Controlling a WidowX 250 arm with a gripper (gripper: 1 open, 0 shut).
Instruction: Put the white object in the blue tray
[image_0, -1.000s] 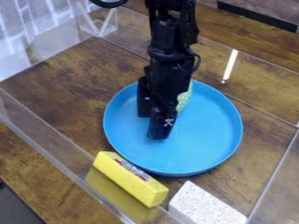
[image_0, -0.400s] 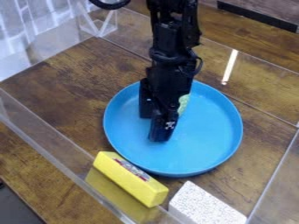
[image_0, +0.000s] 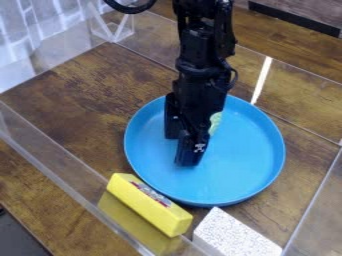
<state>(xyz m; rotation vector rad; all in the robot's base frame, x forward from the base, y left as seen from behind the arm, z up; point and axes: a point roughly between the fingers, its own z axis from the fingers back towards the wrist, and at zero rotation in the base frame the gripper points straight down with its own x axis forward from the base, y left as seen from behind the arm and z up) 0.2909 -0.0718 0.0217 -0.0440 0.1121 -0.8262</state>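
Observation:
The blue tray (image_0: 254, 165), a wide round dish with a low rim, lies on the wooden table. My gripper (image_0: 185, 146) points straight down into the tray, its black fingers (image_0: 191, 152) low over the tray floor and standing open. A small pale green object (image_0: 214, 122) peeks out at the gripper's right side, inside the tray; most of it is hidden by the gripper. I cannot tell whether the fingers touch it.
A yellow sponge block (image_0: 147, 203) lies in front of the tray near the clear wall (image_0: 80, 190). A white speckled pad (image_0: 241, 238) sits at the bottom right. Clear plastic walls fence the table's left and front.

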